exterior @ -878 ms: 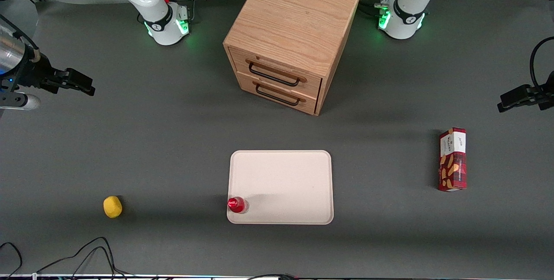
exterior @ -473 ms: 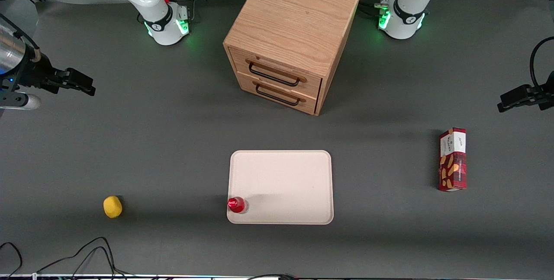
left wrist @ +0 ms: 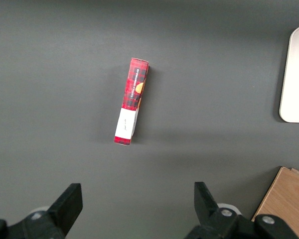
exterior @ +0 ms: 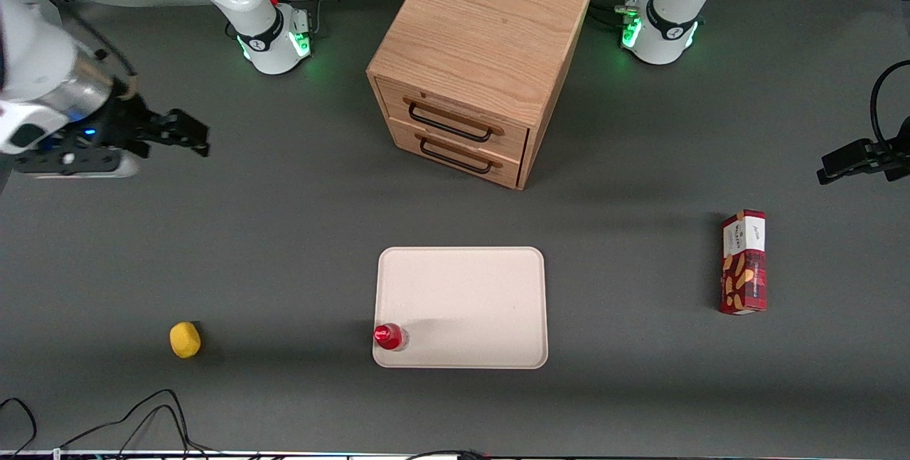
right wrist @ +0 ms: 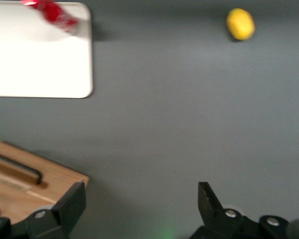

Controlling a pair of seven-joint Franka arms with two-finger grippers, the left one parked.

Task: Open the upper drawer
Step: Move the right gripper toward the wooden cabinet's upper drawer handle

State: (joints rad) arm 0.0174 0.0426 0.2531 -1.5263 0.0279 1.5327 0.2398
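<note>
My main risk: the two black wire pulls sit close together, so I could hook the bottom drawer [exterior: 455, 154] by mistake. My claw [exterior: 190, 138] hangs open and empty above the desk [exterior: 284, 232], well apart from the closed upper drawer [exterior: 451, 120], toward the working arm's end.

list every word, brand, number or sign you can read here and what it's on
None can be read for certain.
Red snack box: print on its white end, too small to read.
Red bottle on the tray: white marks on the cap, unreadable.
Cabinet and upper drawer: no text.
Yellow fruit: no label.
Claw, open above the table toward the working arm's end: no markings readable.
</note>
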